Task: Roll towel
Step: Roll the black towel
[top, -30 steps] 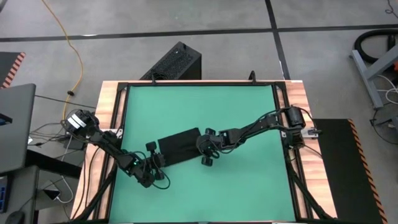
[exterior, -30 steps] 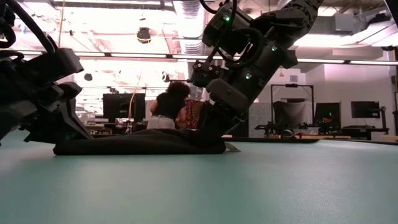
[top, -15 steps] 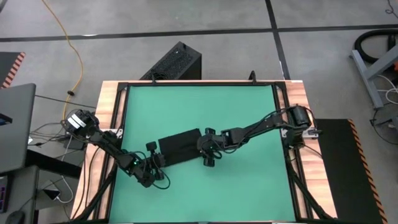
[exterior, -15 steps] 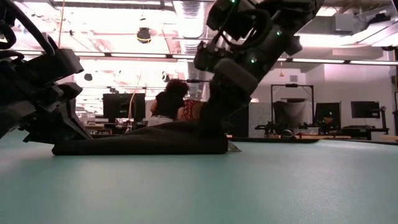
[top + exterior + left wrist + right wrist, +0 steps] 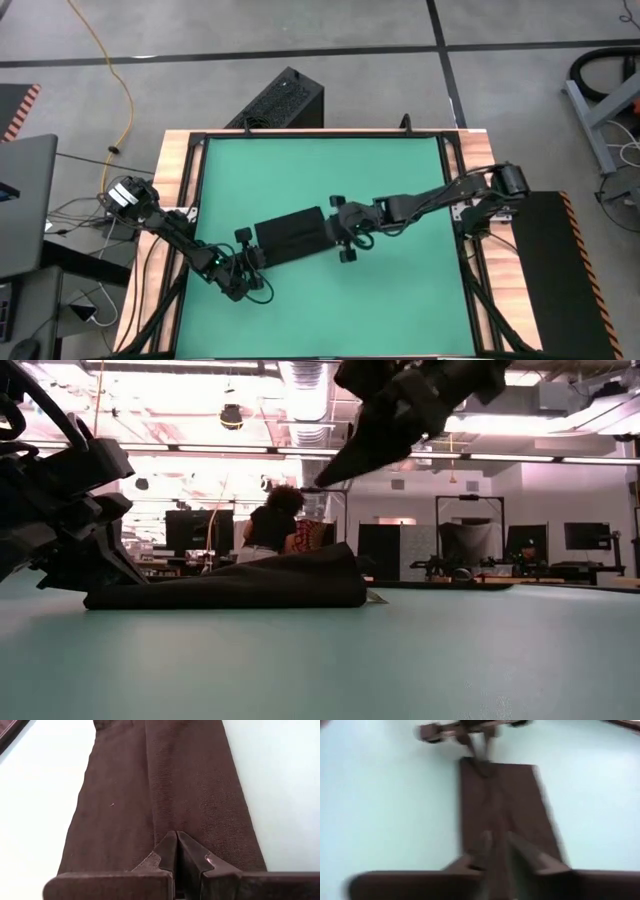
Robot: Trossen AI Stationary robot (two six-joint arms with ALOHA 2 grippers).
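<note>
The black towel (image 5: 290, 236) lies as a folded strip across the middle of the green mat (image 5: 400, 180), and a small white tag (image 5: 375, 597) shows at its right end. That right end (image 5: 345, 560) stands up in a low hump. My left gripper (image 5: 252, 256) is shut at the strip's left end (image 5: 176, 836). My right gripper (image 5: 322, 482) hangs above the hump, clear of the cloth. Its fingers (image 5: 487, 842) are a narrow gap apart with nothing between them. My left gripper sets its shut fingertips (image 5: 170, 842) on the towel's top face (image 5: 175, 822) near the left end, on the lengthwise crease. The fingers slant down from the table's near left and lie along the strip. The towel lies flat on the mat under them.
A black vented box (image 5: 283, 98) stands on the floor beyond the table's far edge. Dark rails (image 5: 196, 180) frame the mat. A person (image 5: 270, 525) sits in the room behind. Bare mat lies to the right of and nearer than the towel.
My right gripper was down on the towel's right end, drew that end up a little, let go and rose almost straight up. The right end stays raised in a hump, and the rest of the strip has not moved.
</note>
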